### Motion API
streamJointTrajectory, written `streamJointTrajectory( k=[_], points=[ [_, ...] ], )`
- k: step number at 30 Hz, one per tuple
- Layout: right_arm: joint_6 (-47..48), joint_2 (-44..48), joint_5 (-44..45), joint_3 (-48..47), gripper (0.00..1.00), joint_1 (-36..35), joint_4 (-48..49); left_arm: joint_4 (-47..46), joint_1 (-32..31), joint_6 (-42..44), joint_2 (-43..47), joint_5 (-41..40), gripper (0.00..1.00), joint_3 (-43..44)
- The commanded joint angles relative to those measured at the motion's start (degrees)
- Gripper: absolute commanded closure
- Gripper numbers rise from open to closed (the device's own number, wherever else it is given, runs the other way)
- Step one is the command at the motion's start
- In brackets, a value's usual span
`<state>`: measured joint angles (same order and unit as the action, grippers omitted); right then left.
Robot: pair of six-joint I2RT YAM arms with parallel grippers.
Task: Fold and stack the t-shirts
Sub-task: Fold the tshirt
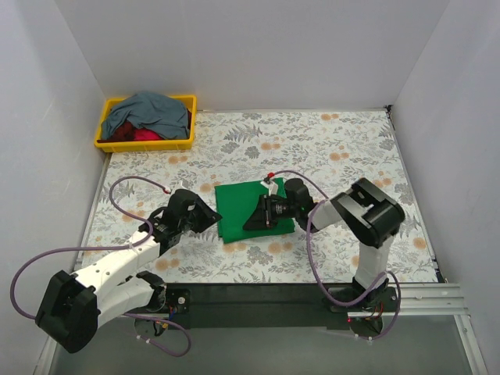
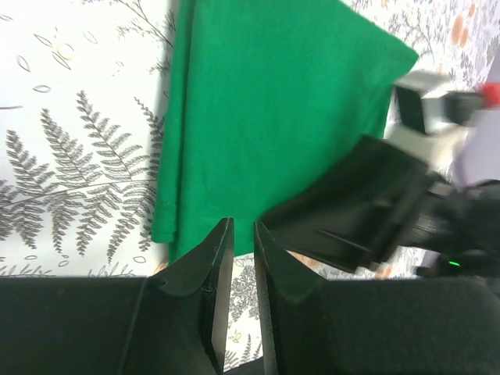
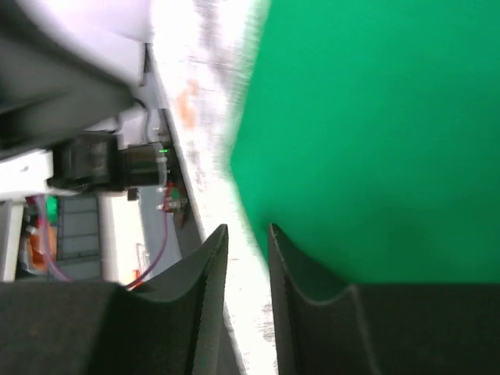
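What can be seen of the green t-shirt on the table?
The green t-shirt is plain soft cloth, folded into a flat, roughly square packet, lying on the leaf-patterned table near its front middle. The right gripper sits over its right part; whether it pinches the cloth cannot be told. The left gripper is just off its left edge.

A folded t-shirt (image 1: 236, 209) is laid on the table (image 1: 312, 148) near its middle. A bin (image 1: 148, 145) is set in the table's far-left corner, at 10 o'clock from the folded t-shirt and well apart from it. Heaped t-shirts (image 1: 148, 113) are held inside it. The left gripper (image 1: 211, 219) is placed just beside the folded t-shirt at 9 o'clock. The right gripper (image 1: 250, 222) is positioned over its right half, toward 4 o'clock.
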<state>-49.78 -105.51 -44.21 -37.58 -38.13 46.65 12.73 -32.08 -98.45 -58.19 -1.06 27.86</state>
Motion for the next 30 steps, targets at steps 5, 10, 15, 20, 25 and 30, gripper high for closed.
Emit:
streamJointTrajectory(
  k=[5,10,15,20,25,30],
  points=[
    [-8.05,-13.05,3.51,2.69,0.68,0.60,10.65,5.63,0.00,2.83,2.38,-5.00,0.84,2.64],
    [-4.28,-3.05,3.78,0.33,0.67,3.05,4.24,6.95,-0.01,4.93,2.30,-6.41,0.82,4.75],
    [-2.70,0.93,2.46,-6.87,0.67,9.82,-1.64,7.31,0.17,6.78,0.98,-7.47,0.81,6.24],
    [-2.87,-5.03,1.67,-15.48,0.67,16.23,-2.71,7.31,0.17,7.49,0.19,-7.64,0.80,5.89],
    [-2.43,-13.83,2.19,-20.42,0.67,19.49,-3.06,7.31,0.17,8.28,-0.69,-8.34,0.78,5.54],
    [-0.67,-20.87,3.16,-21.22,0.67,21.60,-2.97,7.39,0.26,8.45,-1.22,-8.34,0.78,5.45]
  ],
)
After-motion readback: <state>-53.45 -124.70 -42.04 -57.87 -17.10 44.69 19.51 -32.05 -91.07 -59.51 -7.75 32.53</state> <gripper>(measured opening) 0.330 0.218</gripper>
